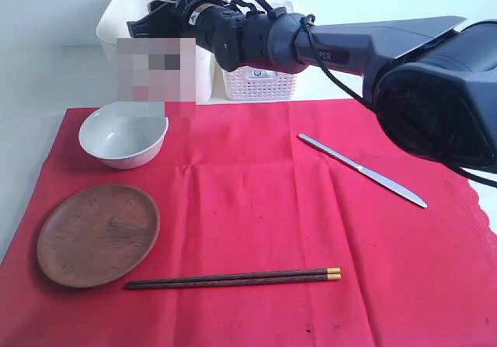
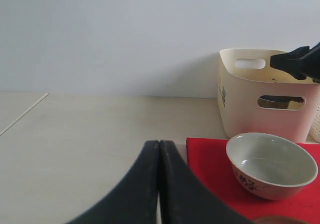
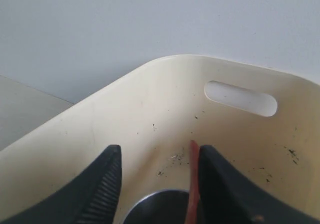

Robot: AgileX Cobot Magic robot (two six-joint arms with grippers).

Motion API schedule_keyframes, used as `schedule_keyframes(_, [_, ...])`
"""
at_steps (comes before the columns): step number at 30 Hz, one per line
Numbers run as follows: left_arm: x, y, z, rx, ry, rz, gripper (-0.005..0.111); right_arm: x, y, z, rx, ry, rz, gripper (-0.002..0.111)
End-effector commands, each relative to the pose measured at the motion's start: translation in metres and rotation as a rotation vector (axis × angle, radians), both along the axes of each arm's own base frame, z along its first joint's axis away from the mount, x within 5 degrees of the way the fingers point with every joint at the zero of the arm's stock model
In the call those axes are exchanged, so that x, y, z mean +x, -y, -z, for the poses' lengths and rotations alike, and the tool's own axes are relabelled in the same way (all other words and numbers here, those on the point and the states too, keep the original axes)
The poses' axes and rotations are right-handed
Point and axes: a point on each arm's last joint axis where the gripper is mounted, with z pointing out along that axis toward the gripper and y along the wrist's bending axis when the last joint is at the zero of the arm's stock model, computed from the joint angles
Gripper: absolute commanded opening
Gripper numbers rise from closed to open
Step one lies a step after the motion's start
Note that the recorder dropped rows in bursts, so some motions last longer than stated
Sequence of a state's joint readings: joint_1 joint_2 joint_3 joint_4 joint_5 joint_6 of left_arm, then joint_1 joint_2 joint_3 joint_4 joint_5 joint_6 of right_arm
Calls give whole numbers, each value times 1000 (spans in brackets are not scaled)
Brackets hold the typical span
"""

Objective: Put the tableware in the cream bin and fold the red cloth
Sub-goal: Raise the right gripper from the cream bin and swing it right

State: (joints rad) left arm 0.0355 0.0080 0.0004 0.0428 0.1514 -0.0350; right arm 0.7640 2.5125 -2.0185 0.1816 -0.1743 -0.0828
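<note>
With right gripper [image 3: 159, 151] spread apart over cream bin [image 3: 150, 93], wooden spoon [image 3: 192, 174] and steel cup [image 3: 160, 206] inside, left gripper [image 2: 159, 146] pressed together, probably next: silver table knife [image 1: 362, 170] on red cloth [image 1: 248, 207], slanting toward counter's right edge, nearer right arm.

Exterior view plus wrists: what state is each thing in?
Red cloth: spread flat, unfolded.
Bowl: upright, empty, on cloth.
Wooden plate: empty, on cloth.
Chopsticks: paired, on cloth.
Knife: on cloth.
Cream bin: holds steel cup.
Left gripper: shut, empty.
Right gripper: open over bin.
</note>
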Motion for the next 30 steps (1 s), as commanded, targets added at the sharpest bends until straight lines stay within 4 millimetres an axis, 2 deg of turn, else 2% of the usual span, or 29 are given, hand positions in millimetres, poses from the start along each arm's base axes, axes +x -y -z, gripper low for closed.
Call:
schedule_keyframes(1, [0, 0, -1, -5, 7, -2, 0, -1, -2, -6, 6, 21, -5, 57])
schedule_keyframes(6, [0, 0, -1, -5, 7, -2, 0, -9, 2, -33, -58, -75, -35, 60])
schedule_keyframes(12, [0, 0, -1, -5, 7, -2, 0, -25, 20, -87, -210, -131, -83, 59])
schedule_keyframes(17, [0, 0, -1, -5, 7, -2, 0, -42, 41, -127, -390, -151, -97, 59])
schedule_keyframes(18, [0, 0, -1, -5, 7, -2, 0, -50, 52, -141, -464, -173, -93, 59])
schedule_keyframes(21, [0, 0, -1, -5, 7, -2, 0, -62, 73, -160, -612, -213, -65, 58])
schedule_keyframes(23, [0, 0, -1, -5, 7, -2, 0, -70, 88, -166, -747, -257, -53, 49])
schedule_keyframes(26, [0, 0, -1, -5, 7, -2, 0, -84, 107, -165, -934, -388, -79, 22])
schedule_keyframes(29, [0, 0, -1, -5, 7, -2, 0, -86, 110, -164, -945, -393, -97, 1])
schedule_keyframes(30, [0, 0, -1, -5, 7, -2, 0, -87, 113, -164, -945, -401, -105, 0])
